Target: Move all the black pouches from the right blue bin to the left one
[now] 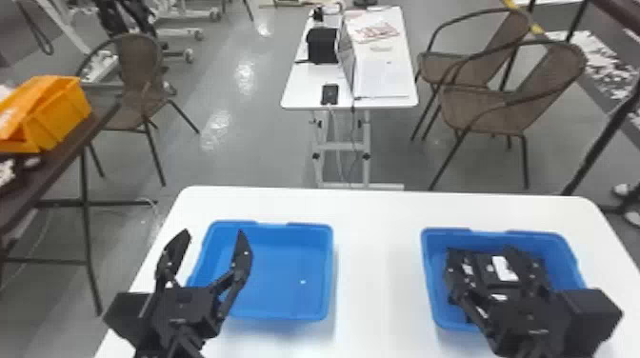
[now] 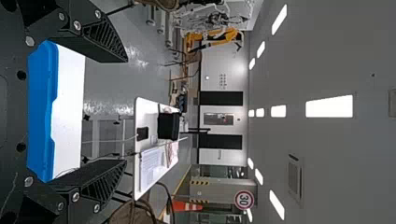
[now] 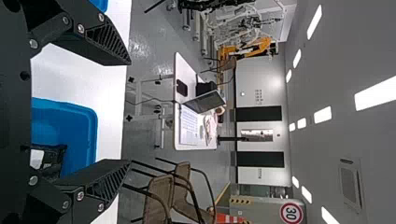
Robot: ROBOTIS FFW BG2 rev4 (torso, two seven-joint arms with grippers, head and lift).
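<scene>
In the head view my left gripper (image 1: 208, 247) stands open over the left part of the left blue bin (image 1: 271, 266), whose floor is bare but for a tiny white speck. My right gripper (image 1: 490, 259) is open above the right blue bin (image 1: 431, 285), where several black pouches (image 1: 485, 269) with white labels lie, partly covered by the gripper. The left wrist view has the left gripper (image 2: 123, 111) with fingers spread and a blue bin wall (image 2: 42, 112) behind. In the right wrist view the right gripper (image 3: 130, 112) is spread, with a black pouch (image 3: 53, 161) in the bin.
Both bins stand on a white table (image 1: 376, 266), with a wide gap between them. Beyond it are a second white table (image 1: 381, 85) with a laptop and black box, brown chairs (image 1: 514, 104), and a dark side table at left holding an orange bin (image 1: 57, 114).
</scene>
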